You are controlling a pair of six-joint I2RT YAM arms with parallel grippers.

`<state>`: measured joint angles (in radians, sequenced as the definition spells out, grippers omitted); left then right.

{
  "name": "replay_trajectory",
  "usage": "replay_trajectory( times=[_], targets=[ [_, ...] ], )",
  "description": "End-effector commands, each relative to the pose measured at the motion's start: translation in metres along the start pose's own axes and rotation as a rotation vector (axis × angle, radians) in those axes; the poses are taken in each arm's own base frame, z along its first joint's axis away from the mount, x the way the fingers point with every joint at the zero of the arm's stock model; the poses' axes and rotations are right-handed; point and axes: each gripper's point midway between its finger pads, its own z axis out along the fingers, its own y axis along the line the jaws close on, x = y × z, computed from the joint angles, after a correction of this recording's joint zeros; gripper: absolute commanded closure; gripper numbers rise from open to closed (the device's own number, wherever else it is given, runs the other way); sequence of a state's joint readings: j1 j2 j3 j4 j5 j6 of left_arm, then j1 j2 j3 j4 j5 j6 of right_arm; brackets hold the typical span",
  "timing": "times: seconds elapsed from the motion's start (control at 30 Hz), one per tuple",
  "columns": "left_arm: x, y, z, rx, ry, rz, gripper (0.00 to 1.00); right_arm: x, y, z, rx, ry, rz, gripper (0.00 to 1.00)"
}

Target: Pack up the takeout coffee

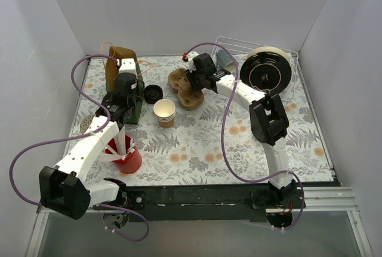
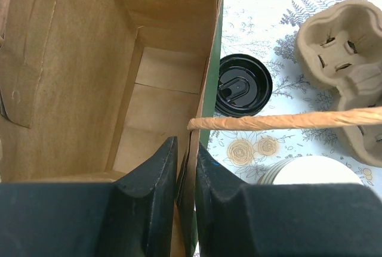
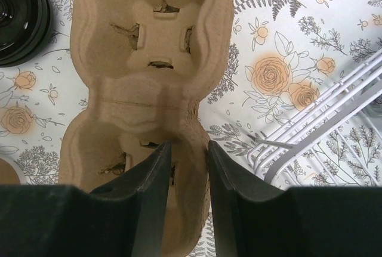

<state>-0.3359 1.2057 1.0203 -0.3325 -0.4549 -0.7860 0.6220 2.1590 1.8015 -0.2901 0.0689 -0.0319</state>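
Nothing to read in any of these views. The black lid lying on the surface has raised moulded shapes, but no letters or numbers come clear. The paper bag is plain brown inside. The cup carrier is bare pulp. The surface itself carries a print of ferns and roses only, no words.
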Motion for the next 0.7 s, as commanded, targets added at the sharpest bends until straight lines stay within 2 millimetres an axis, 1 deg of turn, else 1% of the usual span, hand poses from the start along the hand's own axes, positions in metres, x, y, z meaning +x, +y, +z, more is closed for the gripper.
replay_trajectory(
  times=[0.0,0.1,0.17,0.3,0.33,0.37,0.4,0.47,0.6,0.67],
  targets=[
    [0.018,0.001,0.001,0.000,0.057,0.018,0.85,-0.021,-0.008,-0.021,0.036,-0.054,-0.041,0.61],
    [0.019,0.001,0.001,0.000,0.058,0.018,0.85,-0.022,-0.010,-0.022,0.044,-0.056,-0.050,0.67],
    [0.019,0.001,0.001,-0.002,0.058,0.018,0.85,-0.020,-0.010,-0.021,0.049,-0.049,-0.060,0.75],
    [0.019,0.002,0.000,-0.005,0.058,0.018,0.85,-0.018,-0.012,-0.019,0.053,-0.043,-0.069,0.85],
    [0.020,0.002,0.001,-0.003,0.059,0.021,0.85,-0.017,-0.011,-0.019,0.053,-0.041,-0.069,0.84],
    [0.019,0.002,0.000,-0.002,0.057,0.018,0.85,-0.018,-0.012,-0.019,0.052,-0.043,-0.070,0.76],
    [0.019,0.002,0.001,-0.003,0.058,0.018,0.85,-0.020,-0.012,-0.020,0.050,-0.047,-0.071,0.72],
    [0.019,0.002,0.001,-0.003,0.059,0.019,0.85,-0.021,-0.016,-0.022,0.069,-0.049,-0.076,0.67],
    [0.020,0.001,0.001,-0.001,0.061,0.018,0.85,-0.023,-0.020,-0.023,0.094,-0.040,-0.074,0.64],
    [0.020,0.001,0.001,-0.001,0.063,0.018,0.85,-0.019,-0.022,-0.022,0.107,-0.021,-0.070,0.63]
  ],
)
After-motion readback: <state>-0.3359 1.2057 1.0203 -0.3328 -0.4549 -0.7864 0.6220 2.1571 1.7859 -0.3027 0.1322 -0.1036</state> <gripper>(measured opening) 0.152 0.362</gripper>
